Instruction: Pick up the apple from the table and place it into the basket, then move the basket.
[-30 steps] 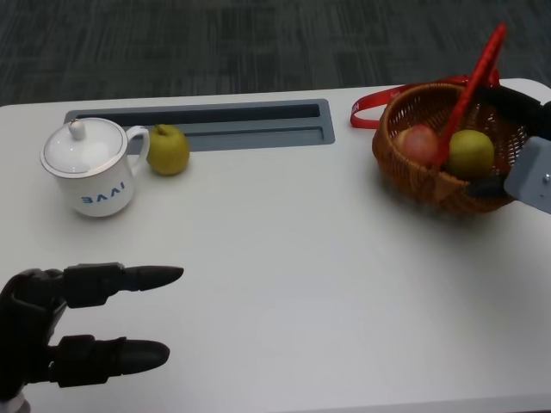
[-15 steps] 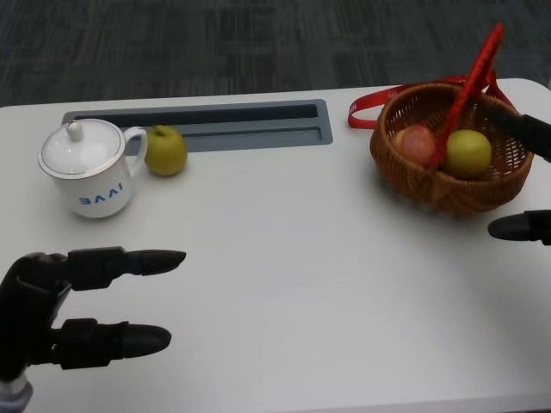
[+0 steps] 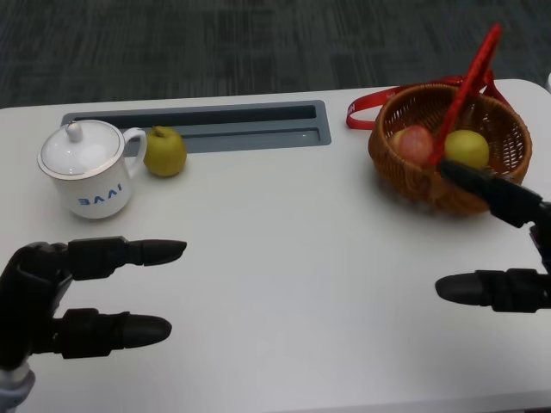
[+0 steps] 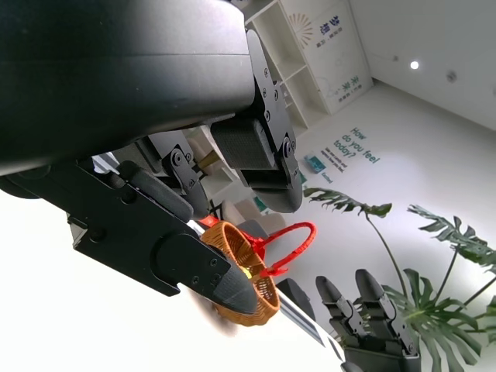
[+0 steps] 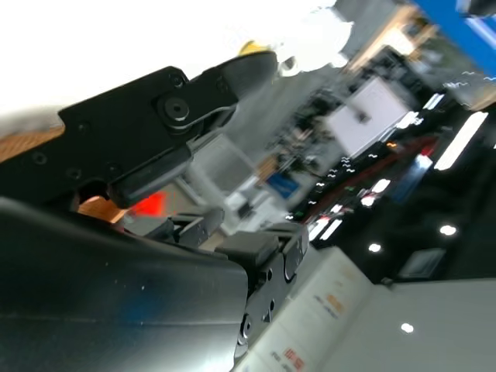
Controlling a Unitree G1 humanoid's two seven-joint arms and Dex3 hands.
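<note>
A white lidded cup (image 3: 85, 169) stands on the white table (image 3: 284, 258). A yellow-green fruit (image 3: 165, 151) sits just beside its handle, near a grey slot (image 3: 207, 125).

White table (image 3: 284, 258), lidded mug (image 3: 86, 168) (pear (image 3: 164, 151) beside), basket (image 3: 413, 176)

Taking the basket (image 3: 428, 185) as the landmark: it stands at the far right of the table (image 3: 293, 258), with two fruits inside it, one apple (image 3: 416, 144) toward its left and another fruit (image 3: 468, 148) toward its right. Its handle (image 3: 469, 82) rises over the middle. Far to the basket's left, across the table, a lidded cup (image 3: 84, 169) stands, and a third fruit (image 3: 165, 151) sits just beside the cup on the side nearer the basket. A recessed tray (image 3: 207, 126) lies behind that fruit, between cup and basket. The right hand (image 3: 504, 249) is in front of the basket, one fingertip near its front wall; the left hand (image 3: 73, 301) is well apart, in front of the cup.
</note>
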